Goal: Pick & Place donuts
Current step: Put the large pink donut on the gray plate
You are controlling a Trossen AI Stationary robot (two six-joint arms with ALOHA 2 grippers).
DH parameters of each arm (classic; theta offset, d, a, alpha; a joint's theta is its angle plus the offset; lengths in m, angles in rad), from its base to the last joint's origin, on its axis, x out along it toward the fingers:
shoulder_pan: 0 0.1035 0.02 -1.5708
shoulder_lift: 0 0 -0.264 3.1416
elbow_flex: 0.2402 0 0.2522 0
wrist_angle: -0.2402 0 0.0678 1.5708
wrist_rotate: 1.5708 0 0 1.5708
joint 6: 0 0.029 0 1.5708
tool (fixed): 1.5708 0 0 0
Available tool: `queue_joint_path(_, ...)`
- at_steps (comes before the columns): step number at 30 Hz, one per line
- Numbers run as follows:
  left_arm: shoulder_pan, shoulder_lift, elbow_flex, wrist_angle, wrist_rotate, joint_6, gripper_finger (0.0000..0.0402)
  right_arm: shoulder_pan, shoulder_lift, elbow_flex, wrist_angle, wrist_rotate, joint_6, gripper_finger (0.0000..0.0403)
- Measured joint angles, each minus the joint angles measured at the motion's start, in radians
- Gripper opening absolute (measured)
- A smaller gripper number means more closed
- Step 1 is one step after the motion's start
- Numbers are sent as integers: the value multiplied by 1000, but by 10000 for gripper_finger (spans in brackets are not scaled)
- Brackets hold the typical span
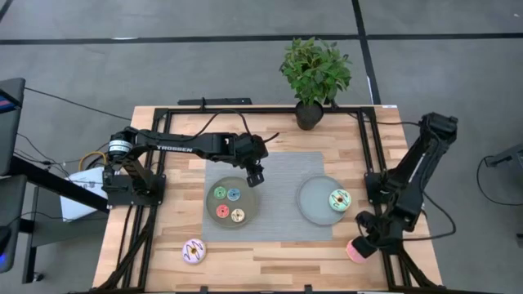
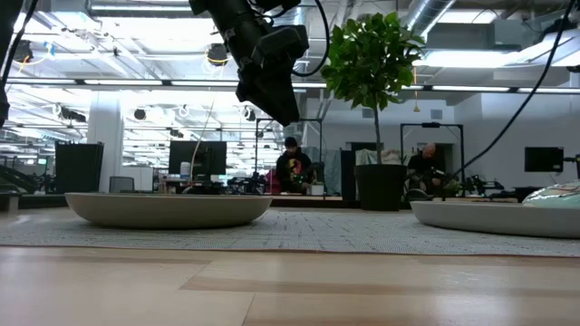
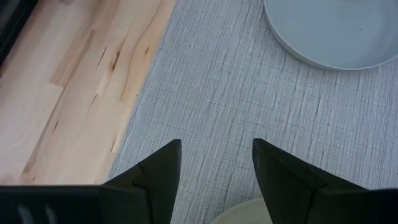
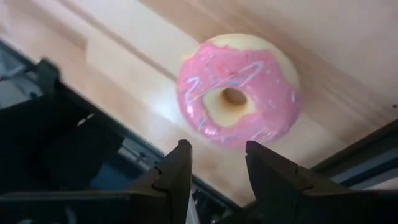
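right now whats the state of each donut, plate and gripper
left plate: holds four tiny donuts
right plate: holds green donut
purple-white donut: on bare wood, untouched
pink donut: on wood at table edge
left gripper: open, empty, over left plate's rim
right gripper: open, beside pink donut

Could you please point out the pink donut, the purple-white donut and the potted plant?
pink donut (image 4: 239,93), right wrist view, icing.
purple-white donut (image 1: 194,251), high view, ring.
potted plant (image 1: 315,69), high view, leaves.

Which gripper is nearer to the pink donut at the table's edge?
The right gripper: it hangs open right beside the pink donut. The left gripper is far off, open above the plate of tiny donuts.
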Motion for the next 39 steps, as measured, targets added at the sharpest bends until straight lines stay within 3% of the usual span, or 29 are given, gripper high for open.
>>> queue_joint_path(9, 0, 0, 0, 0, -1, 0, 190, -1, 67, 0, -4, 4, 28, 143)
queue_joint_path(24, 0, 0, 0, 0, -1, -1, 190, -6, 71, 0, -59, -16, 45, 134)
queue_joint_path(39, 0, 0, 0, 17, -1, 0, 190, -39, 224, 0, -13, -89, -9, 134)
